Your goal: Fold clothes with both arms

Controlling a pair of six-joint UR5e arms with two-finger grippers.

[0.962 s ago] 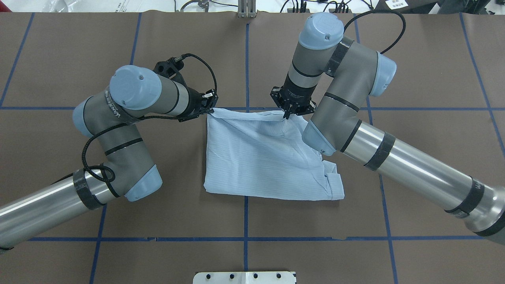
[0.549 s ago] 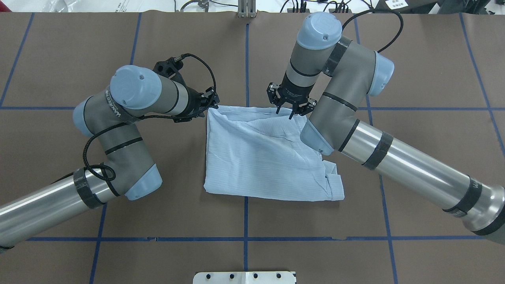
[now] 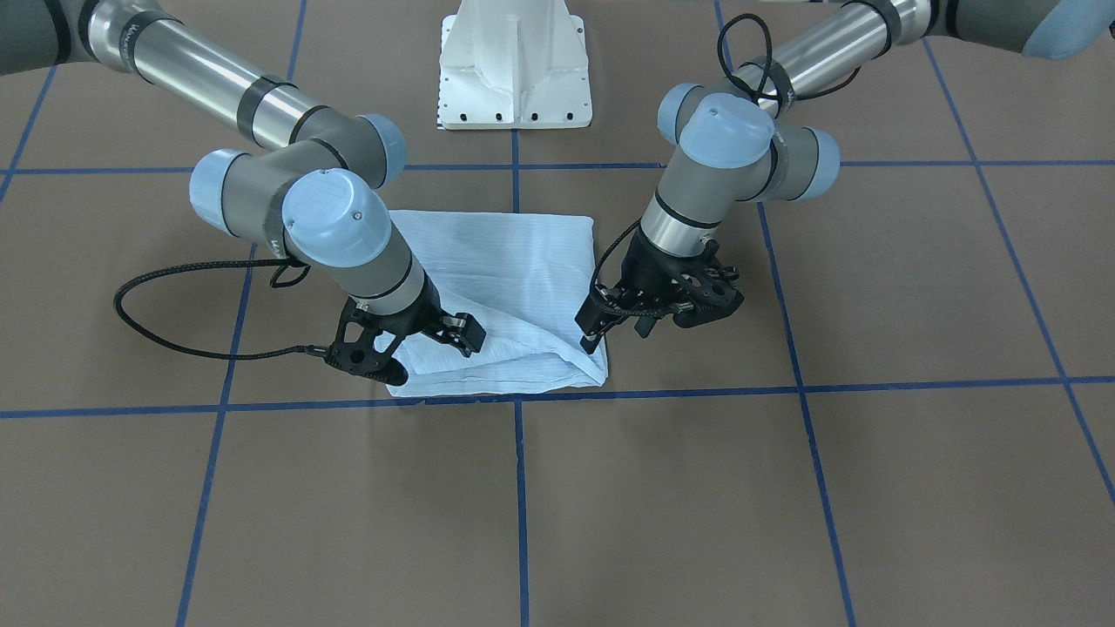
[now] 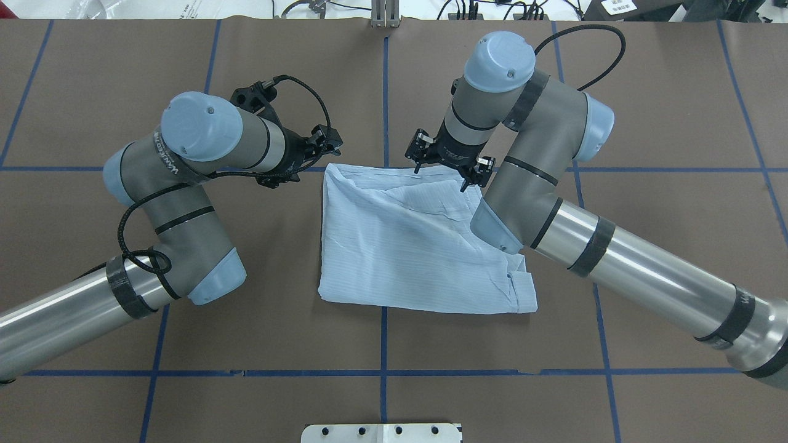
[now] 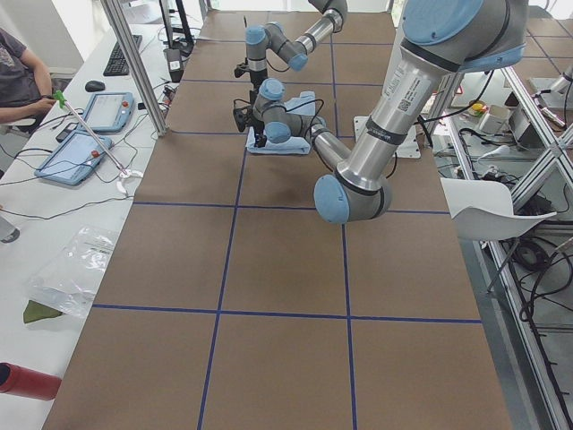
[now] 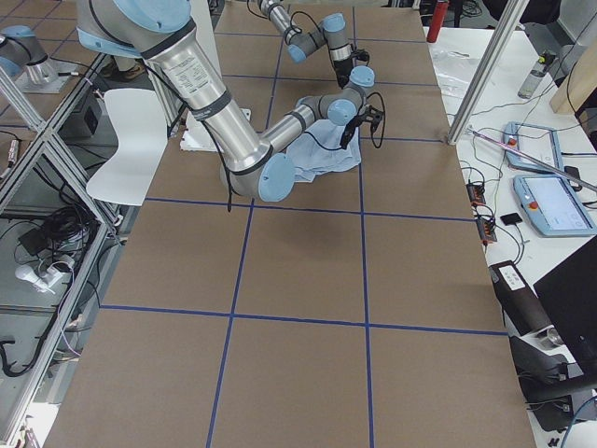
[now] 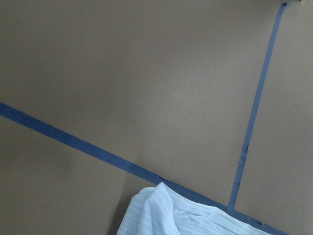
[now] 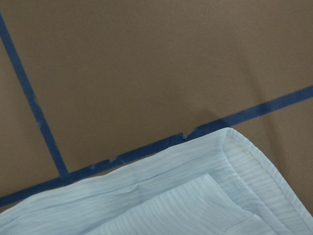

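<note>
The light blue striped shirt (image 4: 400, 246) lies folded into a rough rectangle on the brown table, and also shows in the front view (image 3: 514, 261). My left gripper (image 4: 327, 143) is open and empty, just off the shirt's far left corner; it shows in the front view (image 3: 592, 329) too. My right gripper (image 4: 442, 174) is wide open and empty over the shirt's far edge, its fingers straddling the hem (image 3: 431, 353). The left wrist view shows only the shirt's corner (image 7: 166, 213). The right wrist view shows the hem (image 8: 195, 196). No fingers show in either wrist view.
Blue tape lines (image 4: 385, 92) cross the brown table cover. The white pedestal base (image 3: 514, 70) stands at the robot's side of the table. My right forearm (image 4: 615, 258) passes over the shirt's right side. Tablets and an operator (image 5: 22, 81) are beyond the table's far edge.
Both grippers let go of the shirt's far edge, which dropped flat. The right gripper opened wide and rose; the left gripper drew back to the left, off the corner.
</note>
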